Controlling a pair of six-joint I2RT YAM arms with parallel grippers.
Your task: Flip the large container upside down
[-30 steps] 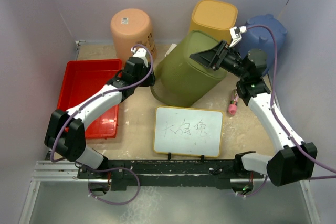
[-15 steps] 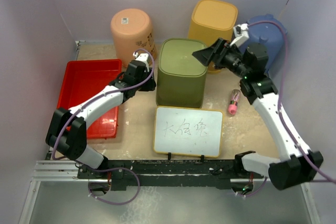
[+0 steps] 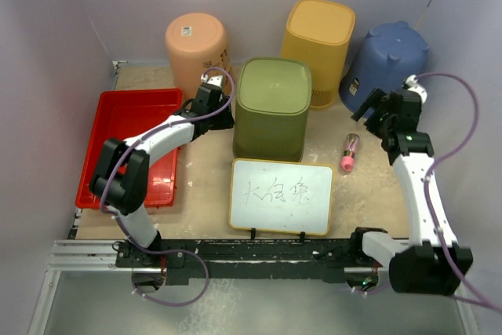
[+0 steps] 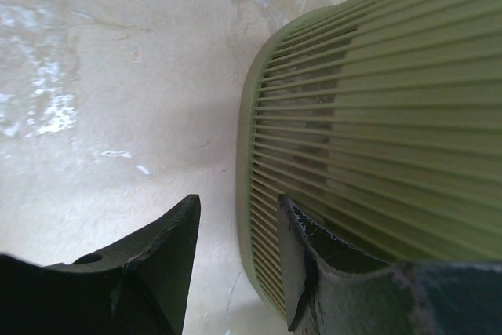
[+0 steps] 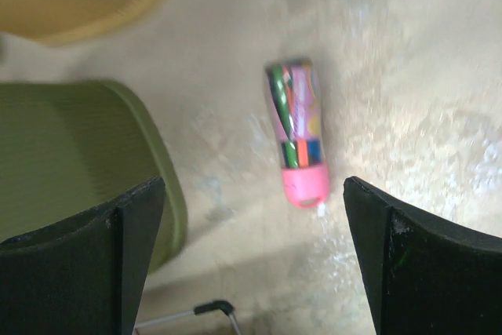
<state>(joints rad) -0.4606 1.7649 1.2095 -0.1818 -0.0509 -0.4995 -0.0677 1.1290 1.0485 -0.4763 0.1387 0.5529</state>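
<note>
Large green container (image 3: 272, 107) stands mid-table, rim down and flat base up, just far of the whiteboard (image 3: 281, 195); by the look of it, the flip is done. Left gripper (image 3: 222, 104) sits low at its left wall, jaws half apart with nothing between them, one finger hard by the ribbed rim, perhaps touching, likely there to steady it; right gripper (image 3: 370, 107) hangs well to the right, jaws spread wide and empty above the pink tube (image 3: 347, 152), clear of the container.
</note>
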